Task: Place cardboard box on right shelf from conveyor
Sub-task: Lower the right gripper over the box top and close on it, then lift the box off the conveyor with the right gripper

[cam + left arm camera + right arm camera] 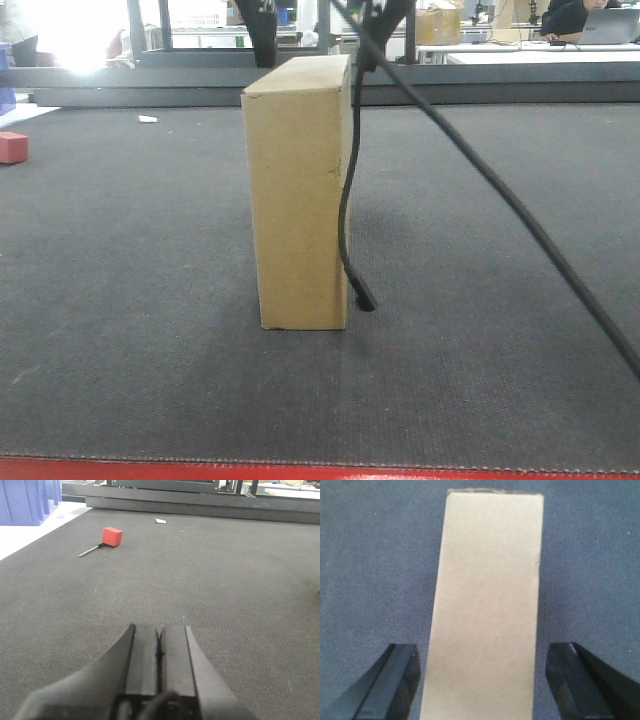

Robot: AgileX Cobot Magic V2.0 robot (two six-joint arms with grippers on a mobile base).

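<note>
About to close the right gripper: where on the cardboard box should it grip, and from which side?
Top end, across the two broad faces, from straight above. The cardboard box stands upright and slim; the open right gripper straddles it.

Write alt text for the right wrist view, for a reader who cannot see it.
A plain tan cardboard box fills the centre, seen from above, standing on the grey conveyor belt. The right gripper is open, its two black fingers flanking the box at the bottom, a narrow gap on each side.

Front and right-wrist views share the cardboard box (300, 190).
</note>
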